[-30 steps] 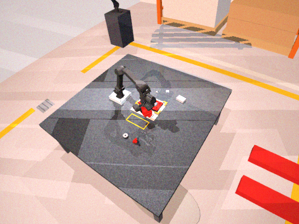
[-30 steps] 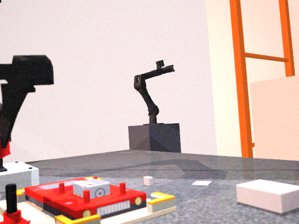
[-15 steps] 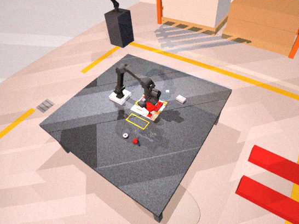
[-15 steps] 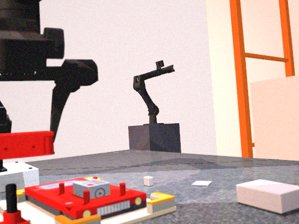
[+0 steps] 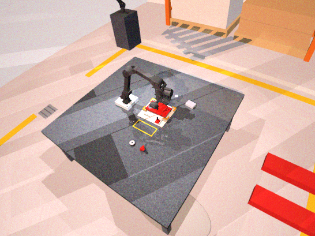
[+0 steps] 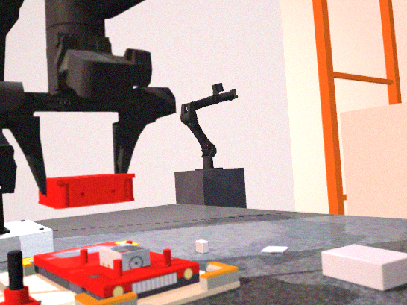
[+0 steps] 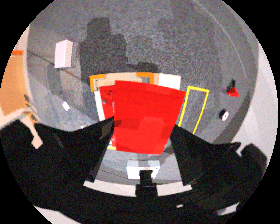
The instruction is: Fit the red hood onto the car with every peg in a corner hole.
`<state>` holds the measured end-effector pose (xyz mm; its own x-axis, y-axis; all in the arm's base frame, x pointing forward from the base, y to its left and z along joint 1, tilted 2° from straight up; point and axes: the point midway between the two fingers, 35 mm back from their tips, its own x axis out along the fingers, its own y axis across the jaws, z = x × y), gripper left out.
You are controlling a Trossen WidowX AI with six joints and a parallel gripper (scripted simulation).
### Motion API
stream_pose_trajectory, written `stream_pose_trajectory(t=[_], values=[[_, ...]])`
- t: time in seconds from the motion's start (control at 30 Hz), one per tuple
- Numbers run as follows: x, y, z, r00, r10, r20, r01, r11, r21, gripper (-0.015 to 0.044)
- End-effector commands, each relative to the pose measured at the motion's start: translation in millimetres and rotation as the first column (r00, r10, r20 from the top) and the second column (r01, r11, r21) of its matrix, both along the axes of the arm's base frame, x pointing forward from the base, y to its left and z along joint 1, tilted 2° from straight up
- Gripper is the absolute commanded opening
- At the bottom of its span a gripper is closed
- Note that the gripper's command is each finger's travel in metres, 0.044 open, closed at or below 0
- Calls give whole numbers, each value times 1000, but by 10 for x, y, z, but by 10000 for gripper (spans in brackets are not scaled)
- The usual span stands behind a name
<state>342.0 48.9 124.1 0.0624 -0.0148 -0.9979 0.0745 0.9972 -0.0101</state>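
Note:
The gripper (image 6: 83, 183) (image 7: 143, 122) is shut on the red hood (image 6: 97, 195) (image 7: 145, 102), with one finger at each side. The hood hangs roof up, well above the deck, with a clear gap in the exterior view. The red chassis (image 6: 71, 271) (image 7: 108, 95) sits in the jig (image 6: 220, 274) (image 7: 126, 79), partly hidden under the hood in the wrist view. The light grey engine block (image 6: 124, 258) is on the deck. Three pegs show around it: a left peg (image 6: 83, 256), a front peg (image 6: 118, 267) and a right peg (image 6: 166, 257). The fourth peg and the hood's corner holes are hidden.
A black-topped red piece (image 5: 157, 120) (image 6: 16, 273) stands beside the chassis. A pale box (image 5: 190, 104) (image 6: 358, 271) (image 7: 63, 54), small cube (image 6: 202, 246) and flat tile (image 6: 275, 249) lie beyond the jig. A yellow outline (image 5: 147, 124), a white ring (image 5: 130, 141) and another red piece (image 5: 142, 148) lie on the other side.

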Motion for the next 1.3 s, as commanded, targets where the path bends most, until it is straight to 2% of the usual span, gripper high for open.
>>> stream_pose_trajectory(t=[0.0, 0.4, 0.63, 0.9, 1.27], values=[[-46, 155, 3, 999, 46, 4, -46, 999, -5, 0], [-189, 500, -7, 990, 138, -2, -138, 990, -10, 0], [-168, 476, -106, 990, 139, -2, -139, 990, -10, 0], [-144, 475, -475, 990, 139, -2, -139, 990, -10, 0], [-168, 475, -507, 990, 139, -2, -139, 990, -10, 0]])
